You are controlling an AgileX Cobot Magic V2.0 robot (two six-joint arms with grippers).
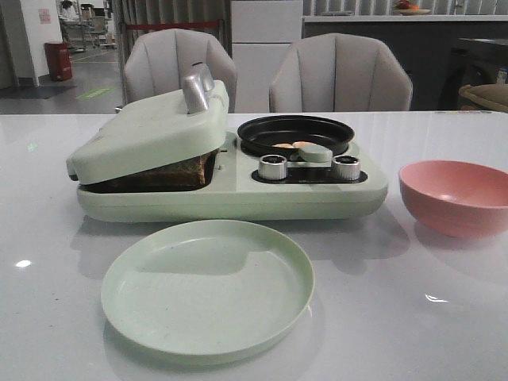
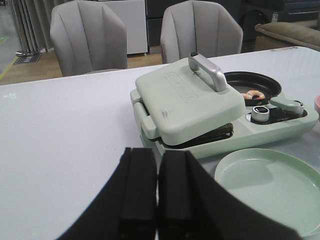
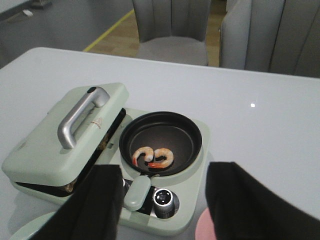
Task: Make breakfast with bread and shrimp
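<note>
Bread [image 1: 163, 173] is sitting wedged in the pale green breakfast maker [image 1: 238, 198], lid [image 1: 151, 131] propped ajar, dark crust edge showing along the near side. Two curled shrimp [image 3: 153, 156] are lying side by side in the round black pan [image 3: 160, 142] on the right half. Smooth green plate [image 1: 208, 287] is sitting near, pink bowl [image 1: 456, 196] to the right, w/ bare table [image 1: 48, 302] around. Left gripper [image 2: 157, 187] is pressed together; right gripper [image 3: 162, 200] is spread wide, holding nothing.

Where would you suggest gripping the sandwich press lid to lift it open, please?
Grip the silver handle on top of the lid, coming down from above with the fingers straddling the bar. It arches clear of the lid, leaving room beneath, and sits near the right edge, which already rests ajar on the bread.
</note>
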